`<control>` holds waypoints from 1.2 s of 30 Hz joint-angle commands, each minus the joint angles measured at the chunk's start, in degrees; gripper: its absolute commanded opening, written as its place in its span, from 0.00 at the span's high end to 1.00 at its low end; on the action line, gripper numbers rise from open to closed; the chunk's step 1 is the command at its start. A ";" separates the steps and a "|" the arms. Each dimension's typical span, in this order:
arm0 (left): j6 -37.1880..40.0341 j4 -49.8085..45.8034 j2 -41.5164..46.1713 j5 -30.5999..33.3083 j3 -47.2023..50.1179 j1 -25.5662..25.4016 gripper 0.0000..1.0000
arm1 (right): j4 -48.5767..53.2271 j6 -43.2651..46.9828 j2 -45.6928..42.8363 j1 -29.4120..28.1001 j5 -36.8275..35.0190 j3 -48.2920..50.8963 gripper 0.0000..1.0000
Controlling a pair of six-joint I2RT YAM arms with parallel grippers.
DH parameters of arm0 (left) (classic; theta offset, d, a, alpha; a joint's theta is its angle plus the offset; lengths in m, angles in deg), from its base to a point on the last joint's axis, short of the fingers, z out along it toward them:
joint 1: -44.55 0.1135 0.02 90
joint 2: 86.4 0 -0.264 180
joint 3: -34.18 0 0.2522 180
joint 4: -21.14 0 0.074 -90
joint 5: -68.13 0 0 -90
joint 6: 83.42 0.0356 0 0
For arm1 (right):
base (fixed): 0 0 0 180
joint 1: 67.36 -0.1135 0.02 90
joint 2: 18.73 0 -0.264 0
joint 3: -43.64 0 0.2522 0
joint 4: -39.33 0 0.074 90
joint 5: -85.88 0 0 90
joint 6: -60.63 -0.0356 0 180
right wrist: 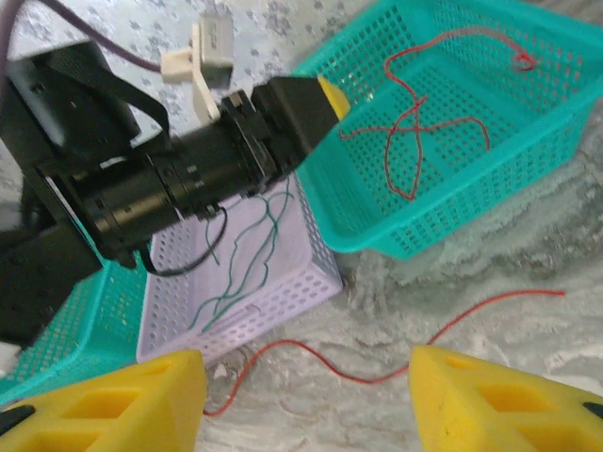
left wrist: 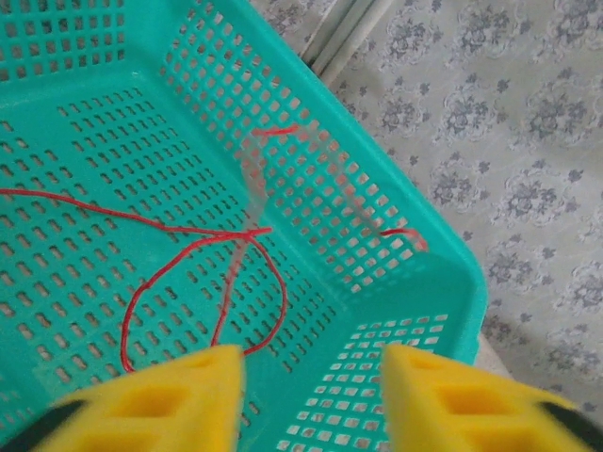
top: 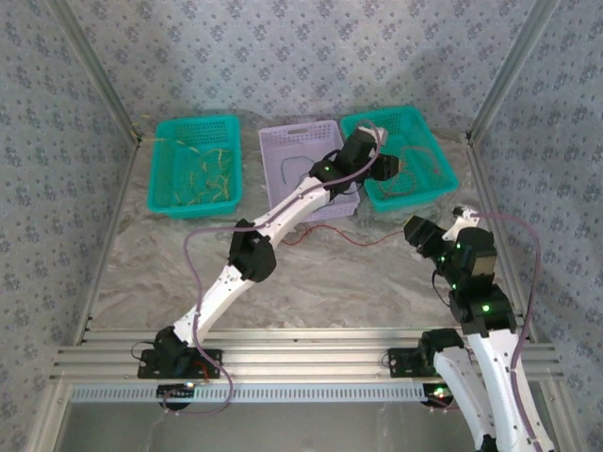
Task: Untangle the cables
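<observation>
Over the right teal basket (top: 415, 127) hangs my left gripper (top: 387, 167), open with nothing between its yellow fingers (left wrist: 151, 405). Below it, red cables (left wrist: 284, 299) lie looped on the basket floor, and one blurred red strand (left wrist: 252, 174) shows against the basket wall. Near the table's right side my right gripper (right wrist: 306, 395) stands open above the marbled table. One red cable (right wrist: 354, 377) snakes across the tabletop beyond its fingers, untouched. Dark green cables (right wrist: 247, 264) lie in the lavender basket (top: 283, 141). Yellow cables (top: 203, 174) lie in the left teal basket (top: 160, 188).
The three baskets stand in a row at the back of the table. My left arm (top: 283, 212) stretches diagonally over the lavender basket. Patterned walls and metal posts (top: 499, 89) close in the sides. Bare tabletop (top: 330, 282) lies in front of the baskets.
</observation>
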 commanded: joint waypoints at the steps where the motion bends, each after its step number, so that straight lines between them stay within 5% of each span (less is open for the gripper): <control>1: 0.86 0.37 2.11 -0.59 -2.65 0.60 0.36 | 2.30 0.93 -0.68 -0.42 -0.06 -0.32 0.39; 5: 2.75 -2.14 6.22 1.55 -2.65 0.90 0.11 | 5.47 1.31 0.96 -0.52 -0.86 -0.34 0.39; 7: 2.44 -4.76 8.45 2.03 -2.65 1.50 0.06 | 5.45 1.47 1.04 -0.55 -1.27 0.56 0.39; 16: 9.65 -18.84 22.37 8.30 -2.16 1.66 0.00 | -4.39 -0.93 16.17 -3.01 4.60 8.05 0.38; 22: 13.11 -26.30 30.62 15.93 4.23 0.22 0.00 | -9.68 -1.06 29.04 -10.20 -4.75 6.19 0.35; 36: 10.77 -11.12 62.51 24.85 57.42 0.61 0.00 | -22.77 -6.94 52.61 -8.46 -7.77 2.02 0.35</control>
